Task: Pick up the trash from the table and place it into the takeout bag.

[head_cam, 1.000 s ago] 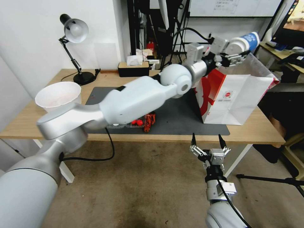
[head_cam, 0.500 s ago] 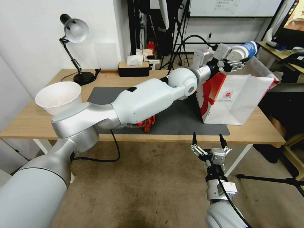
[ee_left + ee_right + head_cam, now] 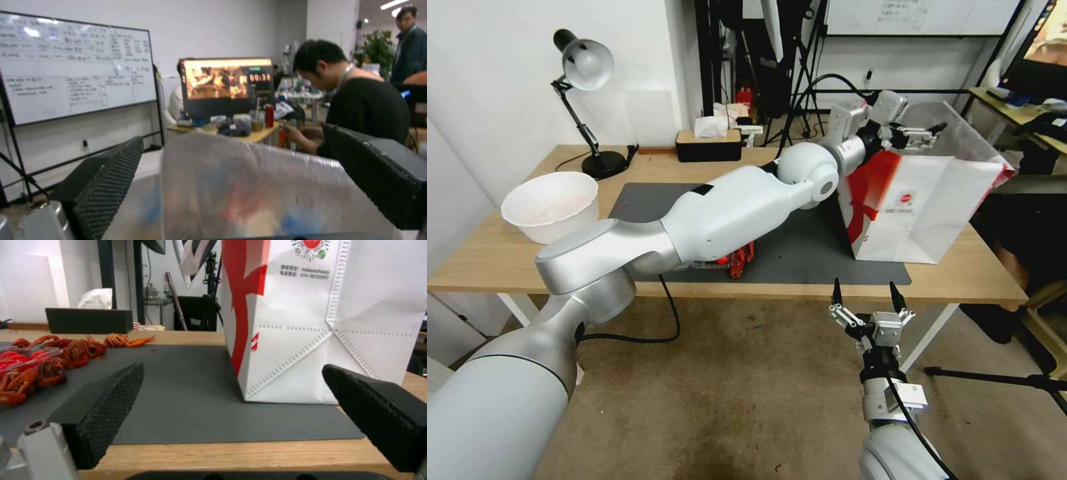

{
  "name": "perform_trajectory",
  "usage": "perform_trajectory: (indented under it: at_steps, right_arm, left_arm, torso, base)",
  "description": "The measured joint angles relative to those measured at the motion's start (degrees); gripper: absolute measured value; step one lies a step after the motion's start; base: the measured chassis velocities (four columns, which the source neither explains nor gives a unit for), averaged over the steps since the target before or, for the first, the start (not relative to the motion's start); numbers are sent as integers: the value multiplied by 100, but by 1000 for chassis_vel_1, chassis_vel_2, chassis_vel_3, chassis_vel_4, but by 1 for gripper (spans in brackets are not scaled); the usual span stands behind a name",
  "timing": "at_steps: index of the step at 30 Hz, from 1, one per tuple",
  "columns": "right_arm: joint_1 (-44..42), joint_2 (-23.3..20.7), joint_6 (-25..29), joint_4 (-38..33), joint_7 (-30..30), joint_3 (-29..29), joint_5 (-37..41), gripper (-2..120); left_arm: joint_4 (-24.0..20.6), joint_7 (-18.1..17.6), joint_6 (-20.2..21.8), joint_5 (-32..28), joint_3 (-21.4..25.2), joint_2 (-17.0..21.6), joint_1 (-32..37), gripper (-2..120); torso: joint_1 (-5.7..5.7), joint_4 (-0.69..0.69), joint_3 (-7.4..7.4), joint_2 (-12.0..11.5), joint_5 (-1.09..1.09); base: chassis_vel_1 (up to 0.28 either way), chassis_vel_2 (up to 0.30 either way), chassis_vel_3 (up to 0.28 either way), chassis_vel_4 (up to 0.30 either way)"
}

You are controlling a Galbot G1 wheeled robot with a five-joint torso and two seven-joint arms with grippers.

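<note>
Here the left gripper [image 3: 919, 132] hangs over the open mouth of the takeout bag [image 3: 924, 207], which stands upright on the dark mat [image 3: 800, 250] of the table [image 3: 487, 257]; its fingers [image 3: 104, 186] are spread apart with nothing between them, and through the bag's clear liner only blurred blue and red shapes show. To finish this drop cleanly, the arm should probably lift straight up, clear of the rim, so the bag does not tip; the right gripper [image 3: 866, 300] waits in front of the table's front edge, fingers wide; red trash [image 3: 740, 257] lies on the mat.
</note>
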State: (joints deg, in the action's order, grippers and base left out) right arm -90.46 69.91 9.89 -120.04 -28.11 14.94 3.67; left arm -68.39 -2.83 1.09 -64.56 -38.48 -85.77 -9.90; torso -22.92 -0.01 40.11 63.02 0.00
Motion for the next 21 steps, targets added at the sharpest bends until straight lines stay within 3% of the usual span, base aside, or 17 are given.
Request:
perform_trajectory:
  at_steps: [5,12,21]
  right_arm:
    - [5,-3,0,-4,-1,5,0,100]
    - [34,-2,-11,-4,6,-15,0,100]
    - [44,-32,-43,5,16,-44,-1,100]
  left_arm:
    - [-329,-142,7,-23,282,340,51,100]
    - [-1006,-347,47,-73,719,1266,393,100]
    - [-1333,-366,50,37,1183,2058,861,100]
  torso:
    - [0,1,0,0,-1]
    - [0,1,0,0,-3]
    - [0,1,0,0,-2]
  base:
    - [0,0,0,0]
    - [0,0,0,0]
    - [0,0,0,0]
